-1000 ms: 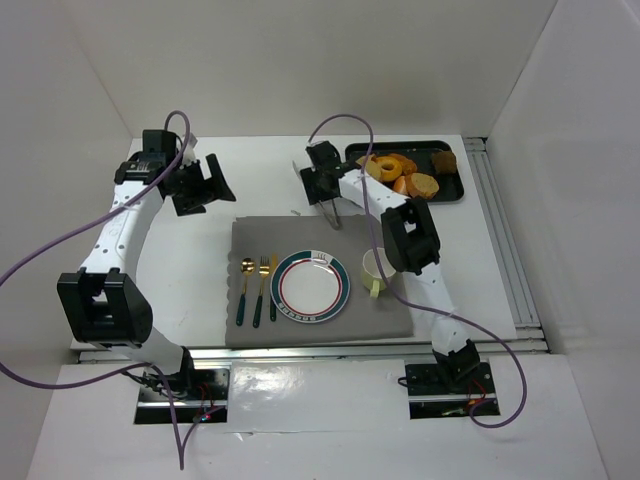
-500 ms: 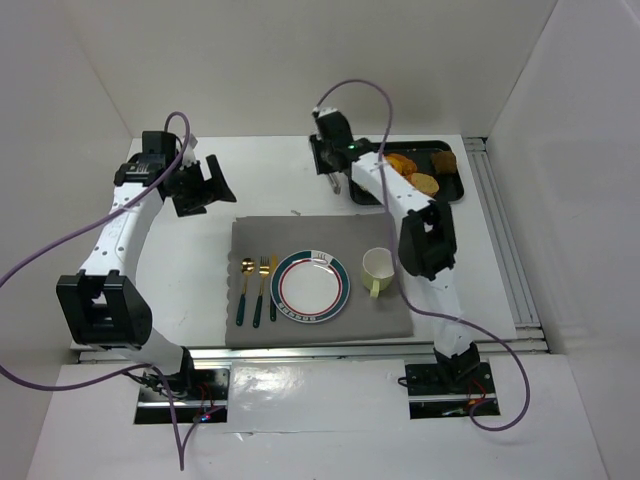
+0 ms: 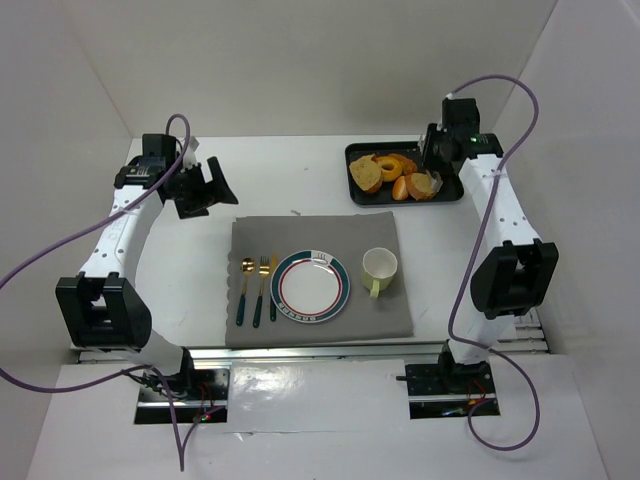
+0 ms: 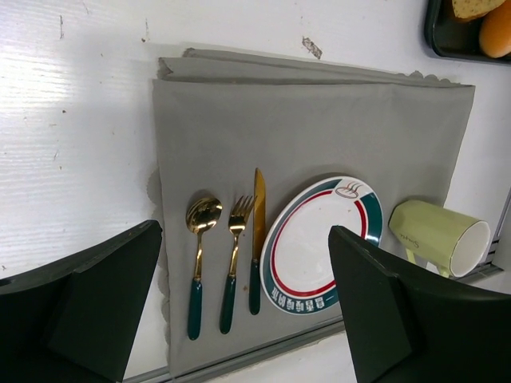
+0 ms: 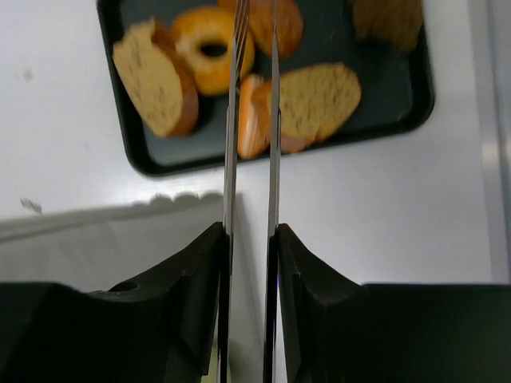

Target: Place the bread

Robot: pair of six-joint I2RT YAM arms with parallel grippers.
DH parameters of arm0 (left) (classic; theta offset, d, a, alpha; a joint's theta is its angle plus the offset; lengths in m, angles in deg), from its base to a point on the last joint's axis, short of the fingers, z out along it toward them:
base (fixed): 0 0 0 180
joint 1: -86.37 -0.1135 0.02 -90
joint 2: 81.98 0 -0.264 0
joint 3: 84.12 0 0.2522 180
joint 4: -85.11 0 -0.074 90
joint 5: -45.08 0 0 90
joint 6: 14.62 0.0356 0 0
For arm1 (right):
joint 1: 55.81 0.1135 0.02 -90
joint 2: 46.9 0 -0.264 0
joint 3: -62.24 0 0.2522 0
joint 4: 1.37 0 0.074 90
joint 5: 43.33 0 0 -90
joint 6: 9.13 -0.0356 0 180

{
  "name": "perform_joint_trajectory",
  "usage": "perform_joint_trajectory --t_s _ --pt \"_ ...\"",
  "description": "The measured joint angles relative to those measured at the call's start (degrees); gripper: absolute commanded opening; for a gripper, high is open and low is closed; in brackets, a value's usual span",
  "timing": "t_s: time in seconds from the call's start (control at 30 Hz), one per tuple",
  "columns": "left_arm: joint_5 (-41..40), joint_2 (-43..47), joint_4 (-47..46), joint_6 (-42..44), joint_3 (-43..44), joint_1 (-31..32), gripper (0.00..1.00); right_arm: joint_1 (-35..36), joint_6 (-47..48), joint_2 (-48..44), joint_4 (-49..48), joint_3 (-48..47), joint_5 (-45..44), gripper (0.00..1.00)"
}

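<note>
Several bread pieces lie in a black tray point(image 3: 354, 160) at the far right: a slice point(image 3: 367, 176) point(image 5: 154, 77), a ring-shaped bun point(image 3: 389, 164) point(image 5: 210, 47) and cut halves point(image 3: 420, 186) point(image 5: 315, 100). My right gripper point(image 3: 440, 165) point(image 5: 249, 233) is shut on metal tongs point(image 5: 233, 120), whose thin blades reach over the tray, slightly apart; I see no bread gripped between them. A white plate point(image 3: 310, 287) point(image 4: 319, 239) with a green and red rim sits empty on a grey mat point(image 3: 300, 235). My left gripper point(image 3: 200, 185) point(image 4: 243, 263) is open and empty at the far left.
On the mat lie a gold spoon point(image 3: 245, 290), fork point(image 3: 261, 290) and knife point(image 3: 272, 288) left of the plate, and a pale green cup point(image 3: 378, 268) point(image 4: 439, 235) to its right. White walls enclose the table; a metal rail point(image 3: 505, 230) runs along the right edge.
My right arm has swung with the tongs from left of the tray, near the mat's far edge, over to the tray's right side. The left arm has not moved.
</note>
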Motion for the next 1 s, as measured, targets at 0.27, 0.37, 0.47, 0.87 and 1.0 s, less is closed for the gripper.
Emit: perform_joint_trajectory --t_s 0.27,0.37,0.47,0.87,1.0 --pt "0.90 0.00 -0.31 0.00 0.00 0.00 0.99 0.00 0.22 0.68 7.41 2.38 4.87 0.45" --pt "0.96 -0.09 -0.68 0.00 -0.02 0.00 0.99 0.26 0.48 0.79 7.78 2.40 5.77 0.48" --pt "1.29 -0.20 -1.49 0.00 -0.76 0.00 0.99 0.46 0.52 1.44 8.68 2.38 5.70 0.48" --pt "1.75 -3.06 -1.99 0.00 -1.40 0.00 0.99 2.93 0.46 7.50 9.05 2.38 -0.15 0.48" --pt "1.97 -3.06 -2.23 0.00 -1.40 0.00 0.99 3.32 0.26 8.26 9.07 2.38 -2.36 0.48"
